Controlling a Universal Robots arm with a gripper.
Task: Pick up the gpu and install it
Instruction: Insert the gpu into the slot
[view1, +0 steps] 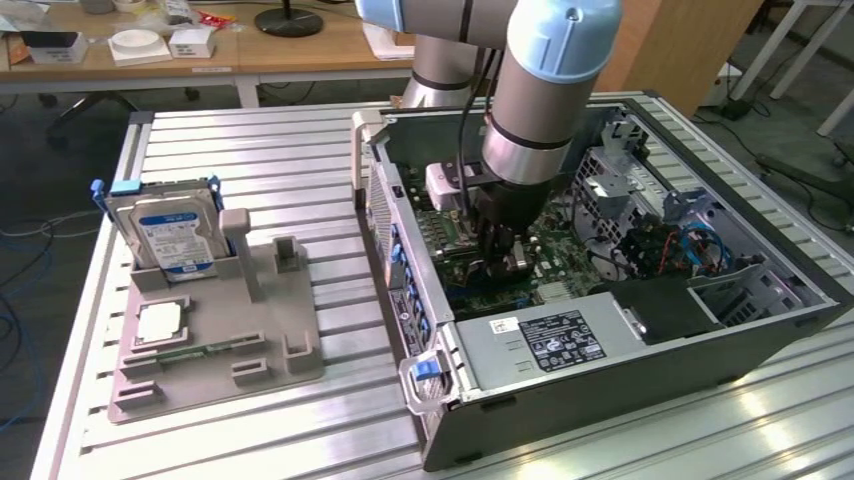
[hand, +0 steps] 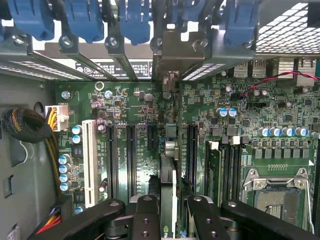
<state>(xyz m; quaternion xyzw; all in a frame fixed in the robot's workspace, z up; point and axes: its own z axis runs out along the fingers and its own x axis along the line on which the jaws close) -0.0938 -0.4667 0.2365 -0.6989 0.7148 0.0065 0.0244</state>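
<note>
The gpu (hand: 168, 195) is a thin dark card seen edge-on between my fingers, standing upright over the motherboard (hand: 130, 105). It lines up with the long black expansion slots, and its metal bracket (hand: 186, 55) reaches the case's rear slot openings. My gripper (hand: 172, 210) is shut on the card, one black finger (hand: 145, 220) on each side. In the exterior view the gripper (view1: 498, 262) is low inside the open computer case (view1: 601, 400), close above the board. Whether the card sits fully in its slot I cannot tell.
Blue slot latches (hand: 80, 20) line the case's rear edge. A white slot (hand: 90, 162) and a cable bundle (hand: 25, 125) lie to one side of the card, the processor socket (hand: 277, 197) to the other. Outside the case, a grey holder (view1: 214, 340) carries a blue-labelled hard drive (view1: 167, 235).
</note>
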